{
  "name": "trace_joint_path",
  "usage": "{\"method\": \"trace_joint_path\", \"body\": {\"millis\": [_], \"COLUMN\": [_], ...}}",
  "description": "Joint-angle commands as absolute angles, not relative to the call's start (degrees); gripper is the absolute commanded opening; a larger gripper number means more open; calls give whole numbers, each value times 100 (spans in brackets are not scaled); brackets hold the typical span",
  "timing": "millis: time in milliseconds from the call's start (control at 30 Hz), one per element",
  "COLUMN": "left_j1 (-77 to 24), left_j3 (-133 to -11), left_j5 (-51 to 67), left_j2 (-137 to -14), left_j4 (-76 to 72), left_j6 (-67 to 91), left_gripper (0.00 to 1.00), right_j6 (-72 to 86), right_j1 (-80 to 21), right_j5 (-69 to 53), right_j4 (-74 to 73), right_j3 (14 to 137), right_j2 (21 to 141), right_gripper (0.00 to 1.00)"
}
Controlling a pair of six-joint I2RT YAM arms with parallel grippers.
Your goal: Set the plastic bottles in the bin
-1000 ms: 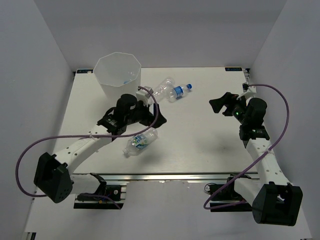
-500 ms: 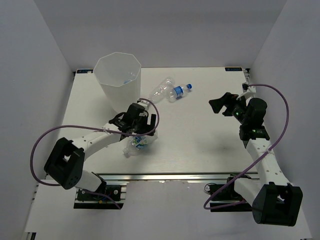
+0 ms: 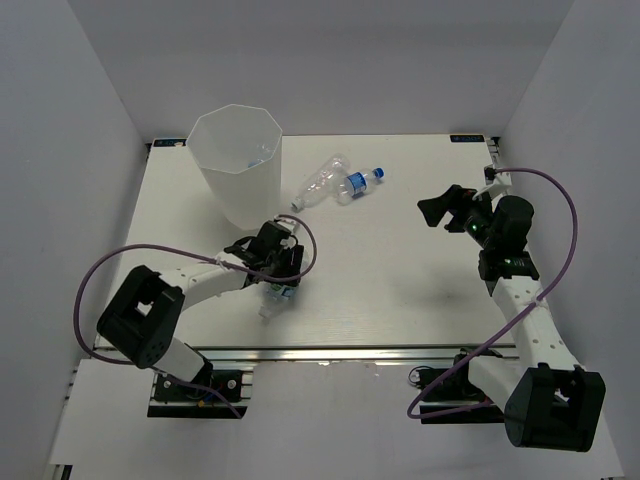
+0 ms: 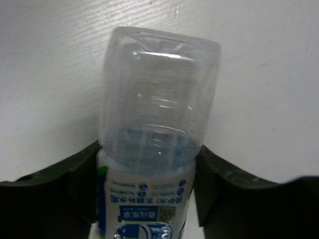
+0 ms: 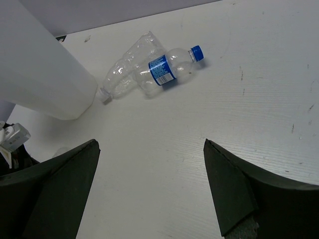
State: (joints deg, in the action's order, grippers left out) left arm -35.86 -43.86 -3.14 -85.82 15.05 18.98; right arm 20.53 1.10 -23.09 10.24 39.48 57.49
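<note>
**Top view:** L arm has swung off the bin side and dropped onto the near bottle (image 3: 268, 305), lower-left of centre. L gripper (image 3: 277, 274) now sits right over it, and only the btl's low end pokes out toward frame bottom. The btl also looks turned vs a sec ago, now more vertical in frame. It lies on the table (image 3: 400, 290), not lifted. Bin (image 3: 240, 190) stands upper left, near the L gripper but not touching it. Blue fleck inside the bin: can't tell what it is. Crushed bottle (image 3: 318, 183) and blue-cap bottle (image 3: 356, 184) lie upper centre, touching each other, just right of the bin, unmoved. R gripper (image 3: 445, 205) is at right, mid-height, same as before, jaws wide, nothing in them.

**Left wrist:** near bottle fills the centre, base toward frame top, blue label at the bottom edge. Dark fingers (image 4: 70, 181) flank the label part and seem to touch both sides. Jaws have narrowed from full wide and are part-closed round the btl. Firm clamp or not: can't tell.

**Right wrist:** bin wall is upper left, the two btls upper centre. Own fingers sit in the lower corners, far apart, empty.

**Meaning:** the pick of the near btl looks under way, prob at the squeeze stage. Lift and carry to the bin at upper left are not yet done. Two more btls wait on the table after this one.
</note>
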Motion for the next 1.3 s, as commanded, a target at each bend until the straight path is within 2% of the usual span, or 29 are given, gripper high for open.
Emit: {"method": "trace_joint_path", "body": {"millis": [0,33,67,100,333,400,433,567,667,800,833,900,933,967,1033,1133,1267], "left_j1": [-3612,-3612,-3621,-3630,-3832,-3832,-3832,-3771,-3281,-2385,-2269,-2049,-1970,-1917,-1741,-1609,-1547], "left_j3": [-4640,-4736,-4981,-5131,-7046,-7835,-8092,-9279,-9834,-10125,-10125,-10029,-9976,-9932,-9993,-10265,-10687], "left_j5": [-229,-202,-80,-44,-52,-525,-1163,-3064,-3726,-3296,-3331,-3340,-3279,-3174,-2954,-2874,-2848], "left_j2": [-8622,-8605,-8561,-8447,-7963,-8015,-8120,-8567,-8832,-9131,-9193,-9281,-9316,-9343,-9492,-9711,-9809], "left_j4": [1503,1538,1564,1582,1547,1608,1634,1740,1601,1494,1372,1126,916,836,809,887,1168], "left_j6": [2004,2013,2013,2030,1618,1591,1556,1433,1415,1775,1801,1741,1714,1723,1819,1810,1749], "left_gripper": [63,56,44,41,39,40,40,47,53,57,57,60,66,83,98,98,98], "right_j6": [1986,1986,1986,1960,1680,1600,1469,1257,1292,1029,1011,1350,1658,1992,2985,3977,4657], "right_j1": [114,114,114,114,114,114,106,9,-261,-965,-1132,-1423,-1459,-1494,-1512,-1599,-1635], "right_j5": [-2347,-2347,-2329,-2320,-2461,-2531,-2679,-2638,-2181,-1400,-806,-380,-39,243,622,852,572], "right_j4": [1134,1142,1143,1151,1274,1336,1353,1231,993,809,748,808,922,871,652,465,624], "right_j3": [4105,4113,4105,4104,4061,4052,4078,4341,4665,5097,5193,5414,5475,5571,6080,6670,7372], "right_j2": [5783,5775,5774,5757,5748,5739,5757,5993,6291,6810,6942,7355,7530,7924,8365,9253,10455], "right_gripper": [89,89,89,89,89,89,89,89,89,89,89,89,89,89,89,89,89]}}
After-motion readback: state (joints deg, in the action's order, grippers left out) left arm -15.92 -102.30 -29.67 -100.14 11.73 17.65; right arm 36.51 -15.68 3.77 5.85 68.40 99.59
